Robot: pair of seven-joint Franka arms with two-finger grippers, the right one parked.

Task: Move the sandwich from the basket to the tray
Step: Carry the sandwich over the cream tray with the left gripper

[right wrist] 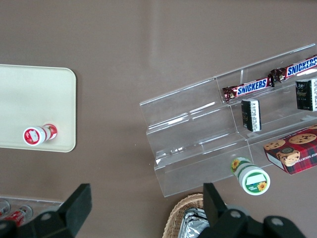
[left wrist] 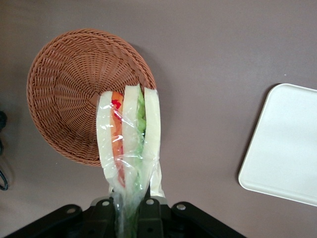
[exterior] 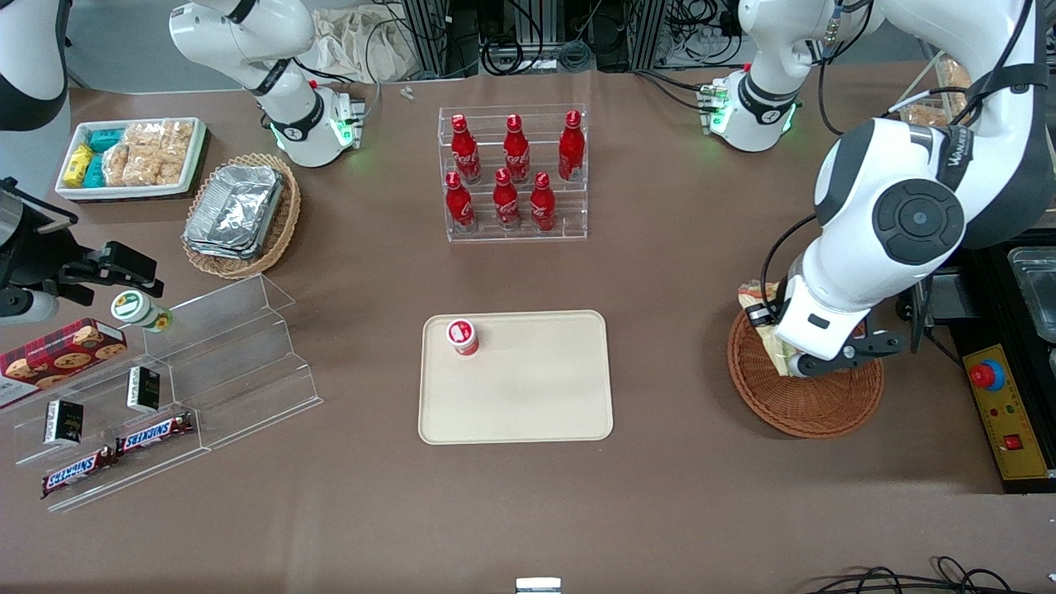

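Sandwich [left wrist: 130, 134] hangs clamped between the jaws of the left arm's gripper [left wrist: 130, 210], pinched at its narrow wrapped end so the wide bread edge points away from the wrist. In the wrist view it sits over the rim of the basket [left wrist: 64, 99], and the weave beneath it looks bare, so the wedge appears lifted clear of the wicker, though how high cannot be judged from these angles. From the front, the gripper [exterior: 817, 356] is above the basket [exterior: 804, 396], with the arm's bulk hiding most of the load. Holding the wedge by its tip keeps the fingers away from the soft filling layers. The tray [exterior: 528, 396] lies well apart, toward the middle of the table, and a small red-capped bottle [exterior: 463, 336] stands in one corner of it. The open beige surface beside that bottle is probably the sensible landing spot, since a drop near the cap risks knocking it over
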